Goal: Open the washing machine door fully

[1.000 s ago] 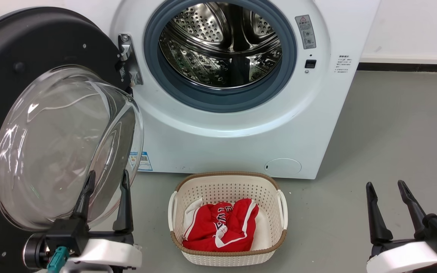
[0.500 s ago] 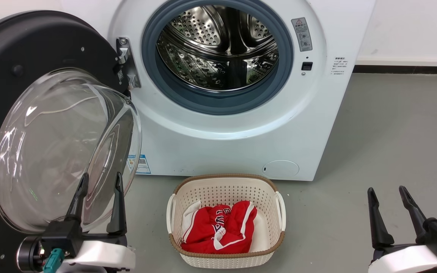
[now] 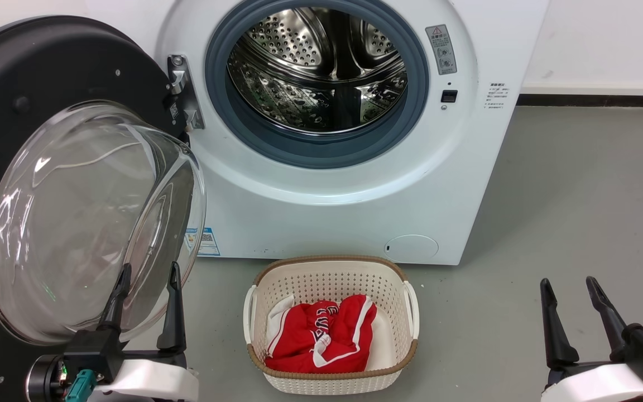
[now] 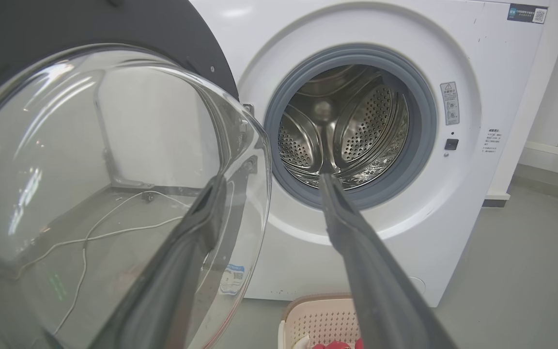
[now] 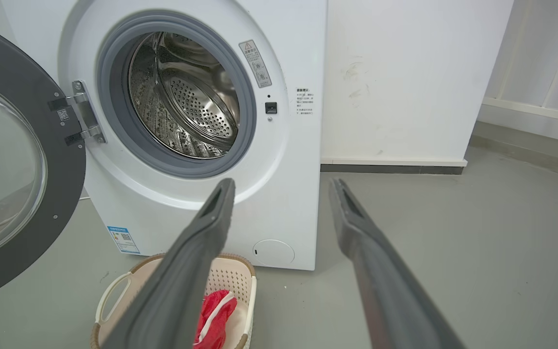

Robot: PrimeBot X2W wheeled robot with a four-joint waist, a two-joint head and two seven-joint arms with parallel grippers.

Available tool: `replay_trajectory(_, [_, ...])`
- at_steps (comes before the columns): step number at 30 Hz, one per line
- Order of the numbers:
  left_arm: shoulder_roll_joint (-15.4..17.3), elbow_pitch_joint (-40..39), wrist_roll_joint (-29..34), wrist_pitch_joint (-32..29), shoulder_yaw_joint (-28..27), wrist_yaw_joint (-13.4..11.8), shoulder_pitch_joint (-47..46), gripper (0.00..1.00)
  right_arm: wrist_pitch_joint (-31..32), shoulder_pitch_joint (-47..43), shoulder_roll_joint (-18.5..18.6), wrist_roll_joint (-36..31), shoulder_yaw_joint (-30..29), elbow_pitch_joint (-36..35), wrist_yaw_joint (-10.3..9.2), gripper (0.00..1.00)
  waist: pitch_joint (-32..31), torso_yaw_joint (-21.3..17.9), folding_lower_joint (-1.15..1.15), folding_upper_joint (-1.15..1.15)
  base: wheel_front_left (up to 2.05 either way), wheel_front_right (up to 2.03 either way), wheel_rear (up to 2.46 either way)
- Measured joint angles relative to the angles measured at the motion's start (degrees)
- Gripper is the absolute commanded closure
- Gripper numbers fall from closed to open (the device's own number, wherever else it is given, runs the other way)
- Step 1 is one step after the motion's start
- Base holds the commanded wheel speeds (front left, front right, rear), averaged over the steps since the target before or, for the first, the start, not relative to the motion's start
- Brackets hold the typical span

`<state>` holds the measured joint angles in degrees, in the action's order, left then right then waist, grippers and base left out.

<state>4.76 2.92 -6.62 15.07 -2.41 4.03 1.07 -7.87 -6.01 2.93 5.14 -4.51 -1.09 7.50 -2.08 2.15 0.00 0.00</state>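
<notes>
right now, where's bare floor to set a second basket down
Bare floor lies right of the basket, between the washer front and the right claw. The left is crowded: the open door bulges beside the left claw.

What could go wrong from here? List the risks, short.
1. The left gripper is open, gripping nothing, its fingers before the glass bowl of the washing machine door; a push there might slide off the curved glass.
2. Whether the fingers touch the glass cannot be told; a blind advance may knock it hard.
</notes>
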Motion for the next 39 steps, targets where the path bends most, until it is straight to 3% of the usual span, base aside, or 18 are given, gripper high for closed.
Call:
replay_trajectory(13, [-0.9,0.9,1.0,0.0,-1.2,1.2,0.0,0.00,-0.4,0.0,0.0,0.8,0.3,0.8,0.00,0.00,-0.1,-0.2,0.00,0.00,0.00,0.00,0.00])
replay_trajectory(14, [-1.0,1.3,0.9,0.0,-1.3,1.3,0.1,1.00,-0.4,0.0,0.0,0.8,0.3,1.1,0.00,1.00,-0.1,-0.2,0.00,0.00,0.00,0.00,0.00])
replay_trajectory(19, [-1.6,4.1,-0.5,-0.9,-1.5,1.5,1.3,1.00,0.2,-0.3,-0.1,2.1,0.3,3.6,0.01,1.00,0.0,-0.3,0.00,0.00,0.00,0.00,0.00])
replay_trajectory(26, [-1.6,4.9,-10.9,-3.4,-1.9,1.5,0.9,1.00,1.9,0.0,-0.1,12.4,0.0,5.1,0.01,1.00,0.1,-0.4,0.00,0.00,0.00,0.00,0.00])
replay_trajectory(39, [-1.6,5.8,-24.2,-6.4,-2.0,1.8,-0.2,1.00,4.2,1.8,-0.1,25.6,-0.3,6.9,0.00,1.00,0.4,-0.6,0.00,0.00,0.00,0.00,0.00])
